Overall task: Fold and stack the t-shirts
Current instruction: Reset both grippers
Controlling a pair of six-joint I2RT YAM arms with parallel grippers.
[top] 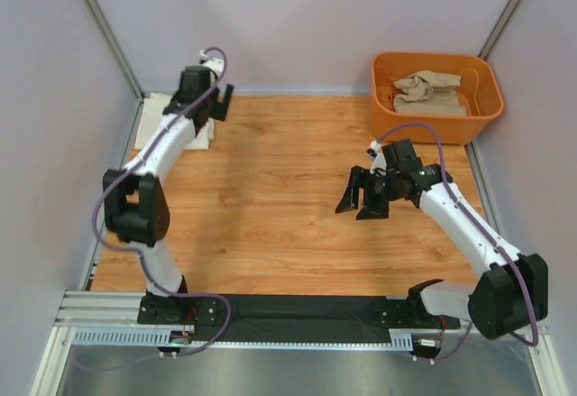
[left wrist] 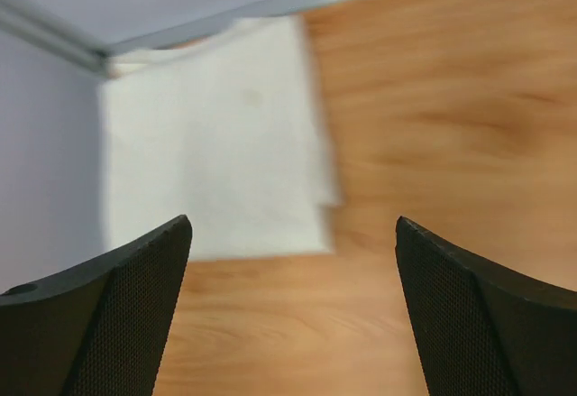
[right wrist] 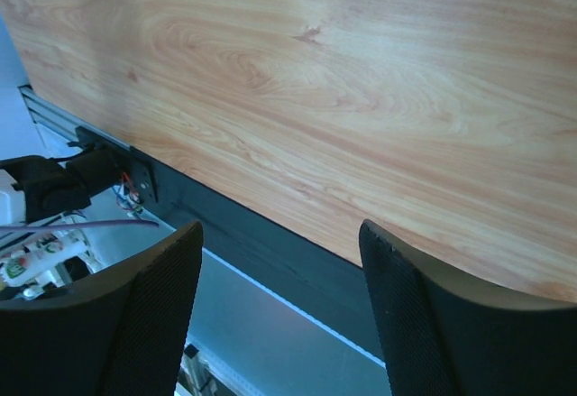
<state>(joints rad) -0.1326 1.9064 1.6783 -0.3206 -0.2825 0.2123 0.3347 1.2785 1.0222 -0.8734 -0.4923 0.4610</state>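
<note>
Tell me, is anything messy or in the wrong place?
The beige t-shirt lies crumpled in the orange tub, not folded. The white t-shirt lies flat and neat in the far left corner of the table. Nothing looks spilled or broken.

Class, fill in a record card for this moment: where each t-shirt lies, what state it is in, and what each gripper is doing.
cream-white t-shirt: folded flat, far-left corner of the table
beige t-shirt: crumpled, unfolded, inside the orange tub
left gripper: open, empty, close to the folded shirt
right gripper: open, empty, over bare wood at mid-table
stack: not yet made, the shirts lie apart
</note>
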